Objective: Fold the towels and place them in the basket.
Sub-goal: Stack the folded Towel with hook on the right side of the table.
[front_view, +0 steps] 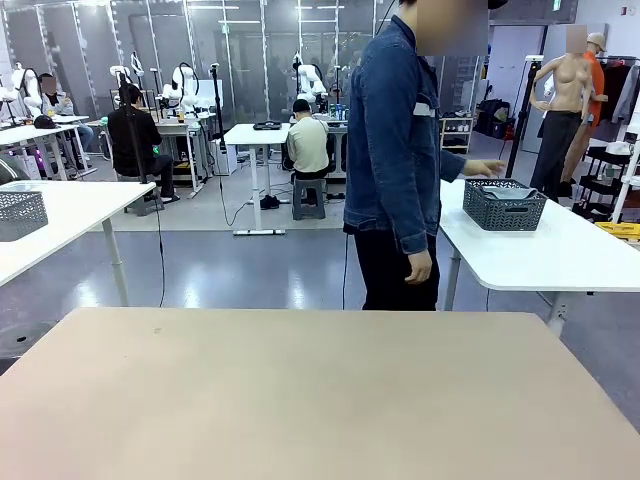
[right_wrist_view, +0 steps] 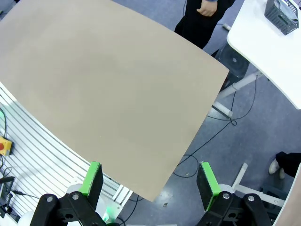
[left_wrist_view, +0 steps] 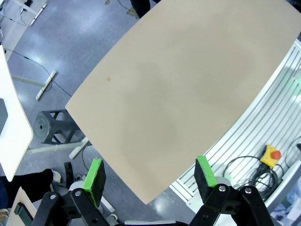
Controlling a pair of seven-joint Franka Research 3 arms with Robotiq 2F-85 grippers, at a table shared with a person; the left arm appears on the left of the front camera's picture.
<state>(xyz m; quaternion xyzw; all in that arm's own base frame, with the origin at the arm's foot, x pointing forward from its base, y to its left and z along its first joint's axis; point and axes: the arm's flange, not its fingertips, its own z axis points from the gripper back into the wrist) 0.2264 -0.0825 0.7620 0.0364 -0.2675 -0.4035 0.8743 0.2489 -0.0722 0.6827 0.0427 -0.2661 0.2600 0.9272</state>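
Nearest the front camera lay the beige table [front_view: 300, 390], its top bare and flat from the near edge to the far edge. Beyond that far edge stood a person [front_view: 398, 150] in a denim jacket and dark trousers, turned side-on toward a white table [front_view: 560, 255] to the right of the beige table. One hand [front_view: 487, 168] reached out over the white table toward the basket; the other hand [front_view: 420, 267] hung at the person's side.

The basket [front_view: 503, 205] stood upright on the white table, well apart from the beige table and just beside the reaching hand. It was dark grey with lattice sides and a thicker rim, its long axis running roughly left to right across the front view. Pale grey cloth [front_view: 510, 192], taken to be towels, showed just below the rim; how many pieces, and how they were folded, could not be told at that distance. In the right wrist view the same basket [right_wrist_view: 283, 14] sat at the top right corner on the white table, with pale contents inside.

A second grey basket [front_view: 20, 214] stood on another white table to the left of the beige table; its contents could not be made out.

Left gripper [left_wrist_view: 149, 175] hung above a corner of the beige table, fingers [left_wrist_view: 96, 178] spread wide and holding nothing. Right gripper [right_wrist_view: 149, 180] hung above the opposite corner, fingers [right_wrist_view: 207, 180] likewise spread wide and empty.
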